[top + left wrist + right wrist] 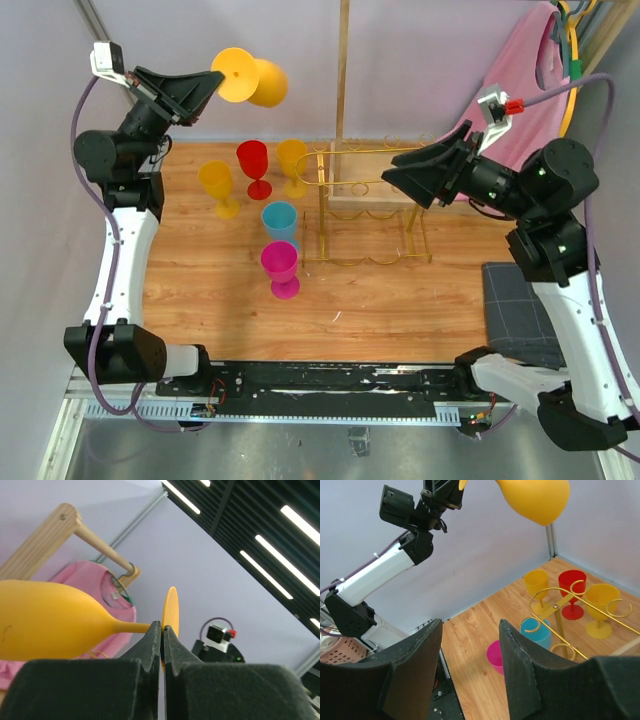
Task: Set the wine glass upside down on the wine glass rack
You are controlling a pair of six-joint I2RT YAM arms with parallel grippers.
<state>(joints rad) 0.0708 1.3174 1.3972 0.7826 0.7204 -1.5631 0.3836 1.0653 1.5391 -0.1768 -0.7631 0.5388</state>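
Left gripper [161, 628] clamped on wine glass [262, 82] stem, glass sideways, high. Right gripper [470, 630] apart beside wine glass rack [380, 151]. Risk: narrow stem pinch lets glass swivel, missing rail.

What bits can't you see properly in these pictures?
- Left wrist view: the wine glass runs off the left edge, so its mouth is unseen; the left end effector covers part of its stem.
- Right wrist view: the top edge cuts off the glass's stem; the right end effector hides the stem of the pink goblet; the wine glass rack runs off the right edge.
- Top view: the right end effector covers part of the rack's right side.
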